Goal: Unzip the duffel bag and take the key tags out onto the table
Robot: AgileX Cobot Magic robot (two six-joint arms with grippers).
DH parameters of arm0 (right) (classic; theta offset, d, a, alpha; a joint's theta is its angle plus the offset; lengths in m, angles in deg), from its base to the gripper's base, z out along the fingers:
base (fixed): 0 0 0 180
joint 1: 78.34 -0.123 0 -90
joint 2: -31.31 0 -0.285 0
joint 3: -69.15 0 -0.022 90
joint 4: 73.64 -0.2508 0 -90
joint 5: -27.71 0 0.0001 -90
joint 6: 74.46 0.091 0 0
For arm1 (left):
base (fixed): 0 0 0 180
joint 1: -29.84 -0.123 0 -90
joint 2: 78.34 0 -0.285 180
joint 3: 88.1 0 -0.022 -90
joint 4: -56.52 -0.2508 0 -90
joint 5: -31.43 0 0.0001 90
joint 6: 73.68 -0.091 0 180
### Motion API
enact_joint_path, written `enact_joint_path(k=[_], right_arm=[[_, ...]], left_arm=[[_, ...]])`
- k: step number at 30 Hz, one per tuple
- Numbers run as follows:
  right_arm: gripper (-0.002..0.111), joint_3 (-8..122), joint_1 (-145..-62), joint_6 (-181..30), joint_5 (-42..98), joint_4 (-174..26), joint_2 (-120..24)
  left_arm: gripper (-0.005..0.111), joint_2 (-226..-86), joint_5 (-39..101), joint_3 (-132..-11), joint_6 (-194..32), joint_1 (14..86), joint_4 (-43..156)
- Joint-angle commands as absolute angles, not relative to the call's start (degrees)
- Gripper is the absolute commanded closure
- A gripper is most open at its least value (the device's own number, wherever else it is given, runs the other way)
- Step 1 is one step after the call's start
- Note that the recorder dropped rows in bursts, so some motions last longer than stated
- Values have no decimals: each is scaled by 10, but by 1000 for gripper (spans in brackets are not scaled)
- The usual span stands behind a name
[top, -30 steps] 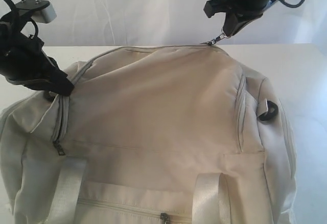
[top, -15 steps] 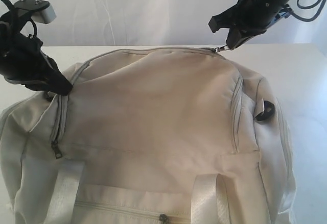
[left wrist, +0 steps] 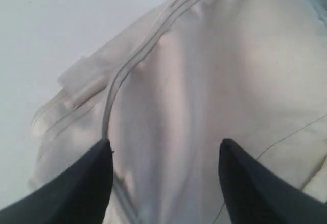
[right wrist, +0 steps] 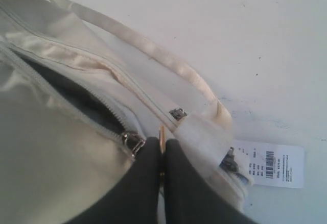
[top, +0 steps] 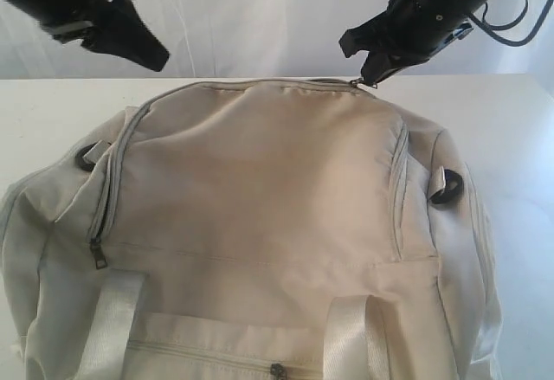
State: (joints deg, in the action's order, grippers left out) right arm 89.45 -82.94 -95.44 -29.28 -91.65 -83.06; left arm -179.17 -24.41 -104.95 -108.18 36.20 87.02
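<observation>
One zipper pull point(right wrist: 161, 132) pinched by right gripper point(right wrist: 162, 145); left gripper point(left wrist: 163, 150) gapes.

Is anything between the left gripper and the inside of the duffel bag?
Yes: the top panel of the duffel bag. Its zipper looks closed along most of its run; a gap shows dark lining only beside the right gripper, shut on the zipper pull. The left gripper hangs open above.
</observation>
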Motion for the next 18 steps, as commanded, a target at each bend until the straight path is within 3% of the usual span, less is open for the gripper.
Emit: enact_joint_path(k=[1, 10, 18], right_arm=[[108, 891, -823, -970, -308, -922, -823], [108, 891, -823, -986, -328, -933, -823], [108, 891, -823, -986, -320, -934, -823]], left_arm=[[44, -1882, -279, -1141, -1165, 420, 901], [48, -1988, -92, -1188, -1343, 544, 863], [49, -2021, -33, -1188, -1351, 568, 848]])
